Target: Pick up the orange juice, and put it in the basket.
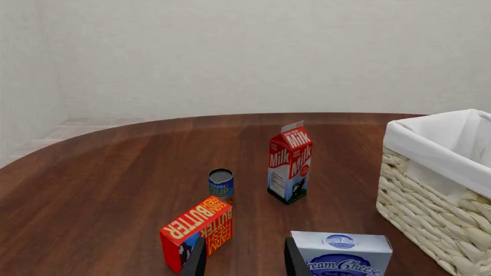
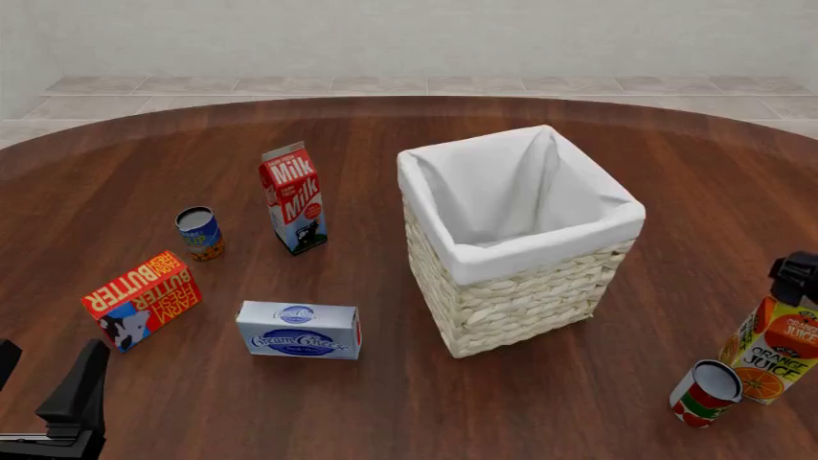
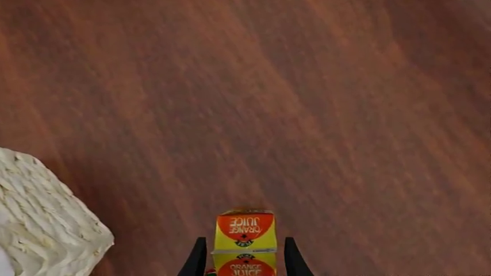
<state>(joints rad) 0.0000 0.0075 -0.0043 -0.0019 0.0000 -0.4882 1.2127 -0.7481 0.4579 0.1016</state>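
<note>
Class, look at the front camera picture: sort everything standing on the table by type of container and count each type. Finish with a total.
Gable-top cartons: 2 (red-and-white milk carton, orange-and-yellow orange juice carton)
Flat boxes: 2 (orange butter box, blue-and-white cream cheese box)
Cans: 2 (blue-and-orange can, red-and-white can)
Baskets: 1 (pale woven wicker basket with white lining)
Total: 7

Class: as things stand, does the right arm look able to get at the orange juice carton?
Probably yes: the right gripper sits right above the orange juice, fingers either side of its top, nothing between.
</note>
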